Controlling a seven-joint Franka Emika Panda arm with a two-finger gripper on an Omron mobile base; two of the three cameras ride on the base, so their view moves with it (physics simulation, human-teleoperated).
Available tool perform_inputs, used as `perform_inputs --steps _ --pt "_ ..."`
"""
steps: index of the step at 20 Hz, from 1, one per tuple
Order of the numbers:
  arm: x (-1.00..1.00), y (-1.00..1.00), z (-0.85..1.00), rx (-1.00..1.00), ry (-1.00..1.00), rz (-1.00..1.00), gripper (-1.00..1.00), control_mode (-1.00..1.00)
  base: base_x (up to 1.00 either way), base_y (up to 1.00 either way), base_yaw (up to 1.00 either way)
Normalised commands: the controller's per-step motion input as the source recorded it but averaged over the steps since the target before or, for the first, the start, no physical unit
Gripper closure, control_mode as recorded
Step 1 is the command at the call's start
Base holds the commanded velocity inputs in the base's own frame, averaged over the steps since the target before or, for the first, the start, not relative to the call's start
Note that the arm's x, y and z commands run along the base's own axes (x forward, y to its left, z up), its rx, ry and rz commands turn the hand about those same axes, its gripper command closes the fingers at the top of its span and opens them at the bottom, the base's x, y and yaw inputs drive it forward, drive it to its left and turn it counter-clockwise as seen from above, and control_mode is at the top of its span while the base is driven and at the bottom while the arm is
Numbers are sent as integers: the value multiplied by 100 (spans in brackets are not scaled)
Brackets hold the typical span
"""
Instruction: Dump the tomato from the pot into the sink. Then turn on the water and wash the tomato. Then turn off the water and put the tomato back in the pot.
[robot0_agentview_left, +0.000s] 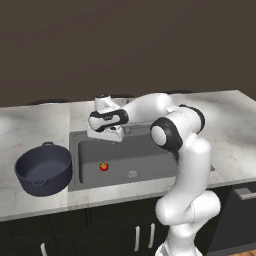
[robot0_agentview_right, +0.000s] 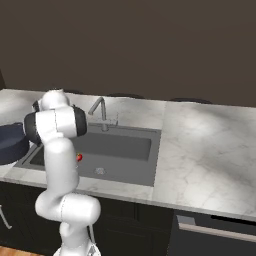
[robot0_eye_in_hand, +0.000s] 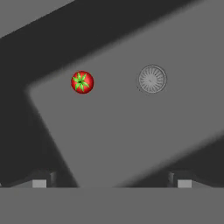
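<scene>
- Above the sink (robot0_agentview_left: 85, 150), my arm folds low, my tool (robot0_eye_in_hand: 111, 183) released, pointing down at the tomato (robot0_eye_in_hand: 82, 82).
- My arm hides most of the faucet (robot0_agentview_right: 100, 111); the pot (robot0_agentview_left: 43, 169) sits on the table (robot0_agentview_left: 35, 125).

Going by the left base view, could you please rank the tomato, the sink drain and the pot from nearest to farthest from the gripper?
With the open gripper hovering over the back of the sink:
1. The tomato, on the sink floor just below it, slightly left.
2. The drain, on the sink floor, lower and to the right; close to the tomato's distance.
3. The pot, on the counter left of the sink.
</scene>
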Motion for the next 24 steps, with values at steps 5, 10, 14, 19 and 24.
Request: perform_inputs --steps 5,10,14,19,24 --pt "23 0 -62 -2 0 11 -100 -100 0 0 0" --pt "21 0 -45 0 0 8 -100 -100 0 0 0" --pt "26 0 -35 0 -1 9 -100 -100 0 0 0" --pt "21 0 -39 0 -1 11 -100 -100 0 0 0" --pt "1 0 -39 0 -4 12 -100 -100 0 0 0"
